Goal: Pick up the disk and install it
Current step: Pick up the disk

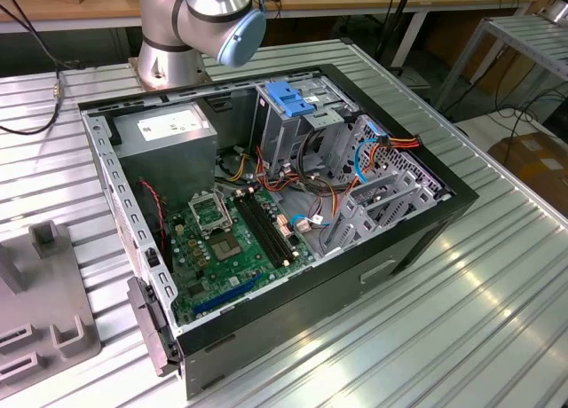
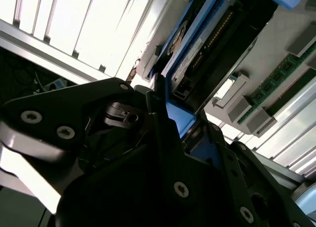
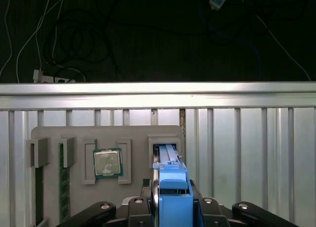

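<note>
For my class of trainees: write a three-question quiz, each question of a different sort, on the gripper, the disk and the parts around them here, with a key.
1. True or false: the gripper is shut on the blue carrier of the disk.
2. What lies in the grey fixture beside the slot where the disk stands? A) a processor chip B) a fan C) a screwdriver
3. Fill in: in the exterior view the computer case lies ____, its motherboard showing.
Key: 1 true; 2 A; 3 open.

The hand (image 2: 175, 122) apparently hides much of the disk (image 2: 197, 54).
</note>
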Robot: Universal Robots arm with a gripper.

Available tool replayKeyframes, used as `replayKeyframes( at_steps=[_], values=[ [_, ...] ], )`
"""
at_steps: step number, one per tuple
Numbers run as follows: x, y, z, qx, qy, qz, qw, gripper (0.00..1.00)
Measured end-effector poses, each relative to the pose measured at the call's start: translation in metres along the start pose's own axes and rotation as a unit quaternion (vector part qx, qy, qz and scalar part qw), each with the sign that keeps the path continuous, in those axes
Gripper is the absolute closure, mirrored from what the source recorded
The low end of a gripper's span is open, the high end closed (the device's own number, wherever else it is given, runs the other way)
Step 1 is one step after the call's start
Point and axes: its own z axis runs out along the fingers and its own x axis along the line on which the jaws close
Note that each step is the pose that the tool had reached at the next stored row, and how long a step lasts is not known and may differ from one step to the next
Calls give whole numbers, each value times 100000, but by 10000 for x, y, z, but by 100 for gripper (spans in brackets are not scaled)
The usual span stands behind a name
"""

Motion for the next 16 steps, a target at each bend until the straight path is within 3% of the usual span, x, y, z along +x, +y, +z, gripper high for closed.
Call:
replayKeyframes(
  at_steps=[5,16],
  values=[
    [-3,3,-172,12,-6,3,100000,63],
    [-6,6,-321,16,-7,2,100000,63]
  ],
)
